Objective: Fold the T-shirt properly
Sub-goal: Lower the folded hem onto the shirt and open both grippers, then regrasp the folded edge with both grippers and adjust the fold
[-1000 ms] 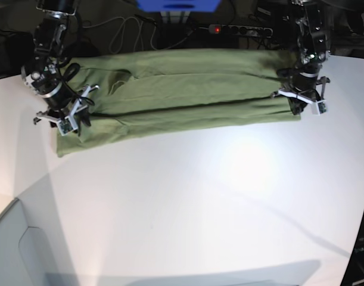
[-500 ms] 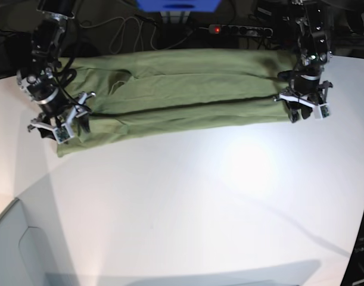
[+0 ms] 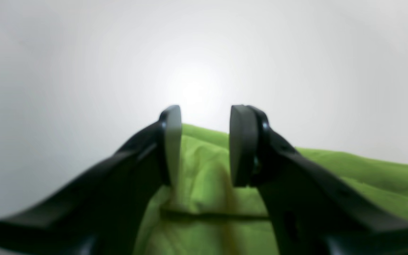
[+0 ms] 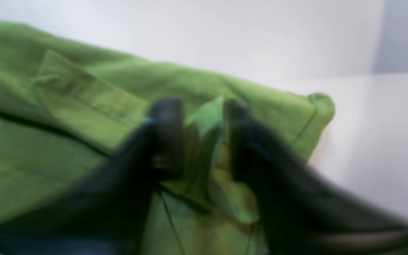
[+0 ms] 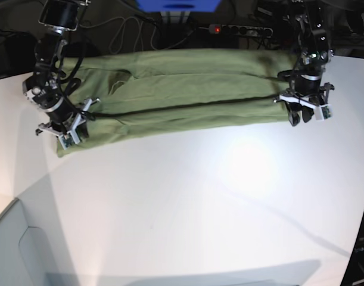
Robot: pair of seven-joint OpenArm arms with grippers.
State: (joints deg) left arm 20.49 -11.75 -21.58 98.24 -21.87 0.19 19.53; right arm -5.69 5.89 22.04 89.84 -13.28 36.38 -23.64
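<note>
The olive-green T-shirt (image 5: pixel 182 89) lies as a long folded band across the back of the white table (image 5: pixel 199 196). My left gripper (image 5: pixel 305 114) is at the band's right end, on its front edge. In the left wrist view it (image 3: pixel 204 141) is open, with the shirt's edge (image 3: pixel 204 184) below and between the fingers (image 3: pixel 171 141). My right gripper (image 5: pixel 67 132) is at the band's left front corner. The right wrist view is blurred. There the gripper (image 4: pixel 202 134) stands open around a raised fold of the shirt (image 4: pixel 205 120).
A power strip (image 5: pixel 238 29) and cables (image 5: pixel 125 33) lie behind the table's back edge. A blue box (image 5: pixel 179 5) stands at the back. Bare white table runs from the shirt to the front edge.
My right gripper moved only a little at the shirt's left corner. My left gripper rose a little and opened partway at the shirt's right end.
</note>
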